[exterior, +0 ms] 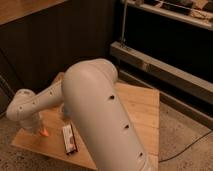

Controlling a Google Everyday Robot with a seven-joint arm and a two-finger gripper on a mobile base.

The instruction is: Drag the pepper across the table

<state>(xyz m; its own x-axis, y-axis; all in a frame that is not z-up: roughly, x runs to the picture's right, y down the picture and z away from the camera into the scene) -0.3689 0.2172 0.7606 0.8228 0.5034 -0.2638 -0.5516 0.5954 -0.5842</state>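
- Pale plank table, set on speckled floor.
- Orange pepper near left front edge, right at gripper.
- White-and-dark flat packet lying just beside.

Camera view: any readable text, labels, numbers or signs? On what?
None readable.
The flat packet on the table: dark and light print, too blurred to read.
The arm, pepper and shelving behind: no markings visible.
The gripper, low by the pepper at the table's left end in view: no label shows.
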